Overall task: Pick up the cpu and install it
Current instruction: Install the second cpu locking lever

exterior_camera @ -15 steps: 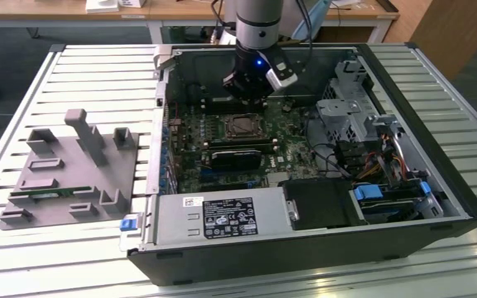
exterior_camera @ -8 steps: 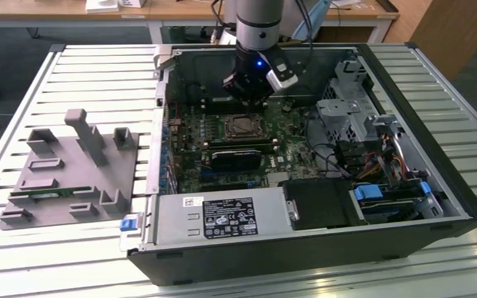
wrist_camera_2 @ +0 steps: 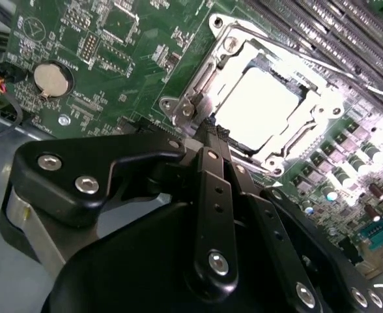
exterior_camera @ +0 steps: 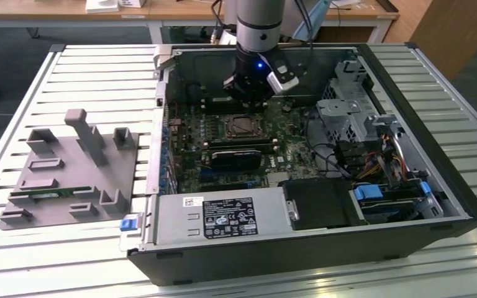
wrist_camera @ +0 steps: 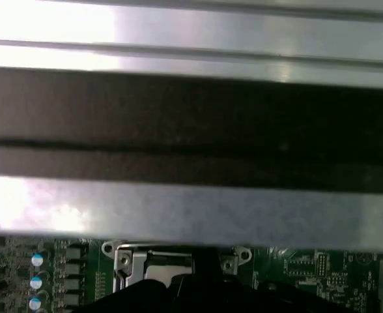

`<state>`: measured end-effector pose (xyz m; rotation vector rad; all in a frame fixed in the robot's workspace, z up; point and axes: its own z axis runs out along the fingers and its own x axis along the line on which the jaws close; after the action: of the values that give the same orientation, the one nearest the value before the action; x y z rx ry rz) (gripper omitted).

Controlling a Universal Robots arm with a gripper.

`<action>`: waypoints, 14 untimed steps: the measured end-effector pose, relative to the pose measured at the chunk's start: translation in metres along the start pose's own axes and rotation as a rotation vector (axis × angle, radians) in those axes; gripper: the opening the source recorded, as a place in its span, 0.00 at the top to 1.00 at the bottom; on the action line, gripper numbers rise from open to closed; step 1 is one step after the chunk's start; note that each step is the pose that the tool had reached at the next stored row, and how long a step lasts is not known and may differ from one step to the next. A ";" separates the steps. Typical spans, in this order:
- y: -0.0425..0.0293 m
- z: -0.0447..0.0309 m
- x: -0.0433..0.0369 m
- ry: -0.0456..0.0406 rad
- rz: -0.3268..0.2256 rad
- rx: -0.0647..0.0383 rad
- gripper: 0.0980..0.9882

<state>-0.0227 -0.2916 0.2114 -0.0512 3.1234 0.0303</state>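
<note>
The cpu, a flat square chip with a pale silver top, lies inside the metal-framed socket on the green motherboard. In the exterior view the cpu sits mid-board in the open computer case. My gripper hangs just above the board, slightly behind the socket. In the second wrist view the gripper has its black fingers pressed together, shut on nothing, with the tips beside the socket's near corner. The first wrist view catches the socket frame under the case wall.
A grey fixture block with a green memory stick sits on the slatted table at the exterior view's left. Inside the case are the power supply, drive cage, cables, memory slots and a coin battery.
</note>
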 end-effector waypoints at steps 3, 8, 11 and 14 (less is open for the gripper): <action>-0.0020 0.0000 -0.0001 0.0001 0.000 0.000 0.99; -0.0043 -0.0025 0.0000 0.0000 0.000 0.000 0.99; -0.0042 -0.0125 -0.0002 0.0001 0.000 0.000 0.99; -0.0040 -0.0257 -0.0004 0.0001 0.000 0.000 0.99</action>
<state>-0.0225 -0.2961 0.2371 -0.0512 3.1236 0.0300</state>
